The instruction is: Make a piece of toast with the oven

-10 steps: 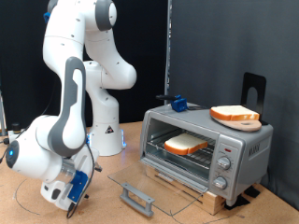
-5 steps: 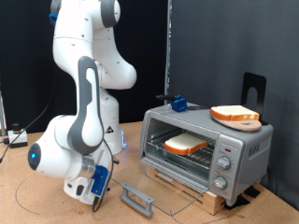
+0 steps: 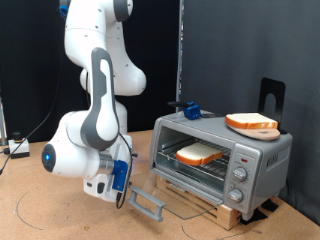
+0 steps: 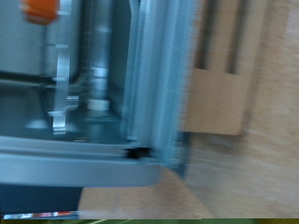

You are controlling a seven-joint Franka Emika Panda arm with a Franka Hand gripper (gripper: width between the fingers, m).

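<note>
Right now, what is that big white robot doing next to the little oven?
It is making toast. The oven has its glass door folded down flat, and a slice of bread already lies on the rack inside. The arm's end effector hangs low by the door's grey handle, holding nothing. Another slice sits on a board on the oven's roof.

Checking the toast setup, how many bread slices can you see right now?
2. The piece of toast lies on the wire rack inside the oven, whose door is open. A second slice sits on a round board on the oven's top. More could be hidden behind the robot.
</note>
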